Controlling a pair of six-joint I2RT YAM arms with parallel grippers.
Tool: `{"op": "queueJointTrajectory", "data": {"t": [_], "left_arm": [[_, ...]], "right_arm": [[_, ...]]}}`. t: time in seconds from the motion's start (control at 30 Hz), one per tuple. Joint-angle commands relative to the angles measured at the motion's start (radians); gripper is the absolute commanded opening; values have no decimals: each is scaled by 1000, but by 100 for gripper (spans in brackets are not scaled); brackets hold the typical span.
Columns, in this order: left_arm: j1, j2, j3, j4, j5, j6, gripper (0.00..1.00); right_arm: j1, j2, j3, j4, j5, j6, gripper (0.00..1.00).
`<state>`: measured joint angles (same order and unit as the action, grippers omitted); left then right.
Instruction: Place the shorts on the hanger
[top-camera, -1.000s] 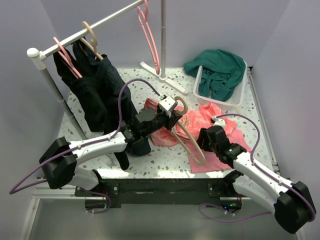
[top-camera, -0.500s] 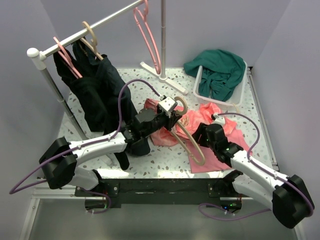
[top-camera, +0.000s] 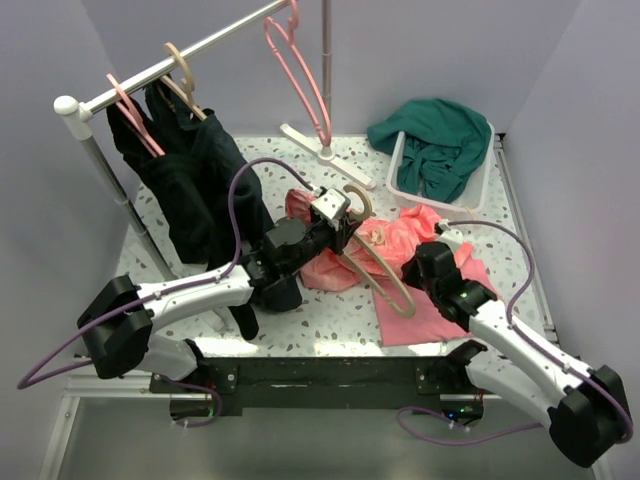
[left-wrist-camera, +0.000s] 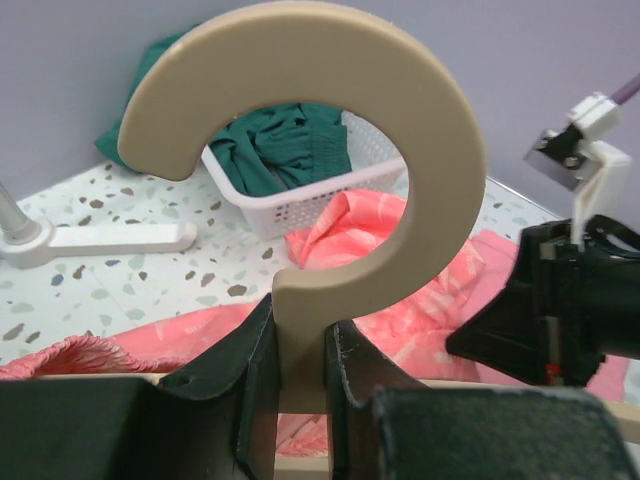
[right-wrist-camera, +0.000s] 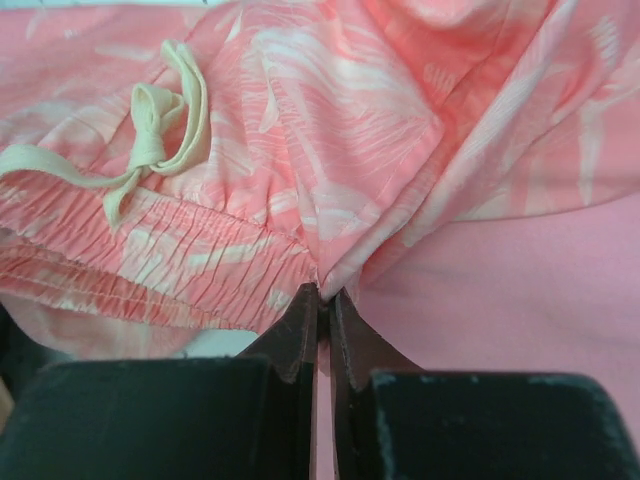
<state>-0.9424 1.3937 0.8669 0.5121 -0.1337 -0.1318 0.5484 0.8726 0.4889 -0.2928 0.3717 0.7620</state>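
On the far left, dark navy clothes (top-camera: 200, 185) are hung from a silver metal rail (top-camera: 180, 60). Next to them, the pale beige hanger with a round hook (top-camera: 385, 280) (left-wrist-camera: 440, 150) is held by the left gripper (top-camera: 335, 222) (left-wrist-camera: 300, 350). Its two black fingers (left-wrist-camera: 250, 370) are closed tight on the neck just under the hook. The hanger is tilted, and its long arm is pointed down toward the right.

Beside and under it, the soft salmon-pink printed shorts (top-camera: 400, 235) (right-wrist-camera: 330, 150) are bunched up on the speckled white table (top-camera: 300, 310). A cream drawstring (right-wrist-camera: 150, 130) can be seen at the waistband. A fold of the shorts is pinched between the closed tips of the right gripper (top-camera: 428, 265) (right-wrist-camera: 322, 310). A plain flat pink cloth (top-camera: 425, 320) (right-wrist-camera: 500, 300) is spread underneath.

At the back right, a dark teal garment (top-camera: 430, 135) is piled in a white plastic basket (top-camera: 480, 190).
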Motion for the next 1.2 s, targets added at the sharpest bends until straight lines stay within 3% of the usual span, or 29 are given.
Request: {"op": "queueJointTrajectory", "data": {"t": [0.0, 0.17, 0.5, 0.73, 0.9, 1.17], "left_arm": [[-1, -39, -9, 203, -160, 84, 0], [-1, -4, -3, 319, -236, 127, 0], [-10, 71, 17, 483, -360, 207, 0], [-18, 94, 14, 560, -429, 225, 0], [-68, 131, 6, 653, -518, 319, 0], [-121, 122, 4, 697, -547, 336, 0]], "right_arm": [[-5, -108, 103, -242, 96, 63, 2], [-7, -149, 241, -518, 139, 117, 0], [-7, -196, 439, -815, 157, 209, 0], [-7, -179, 531, -859, 32, 252, 0], [-7, -138, 606, -862, -65, 303, 0], [-7, -52, 792, -902, -73, 367, 0]]}}
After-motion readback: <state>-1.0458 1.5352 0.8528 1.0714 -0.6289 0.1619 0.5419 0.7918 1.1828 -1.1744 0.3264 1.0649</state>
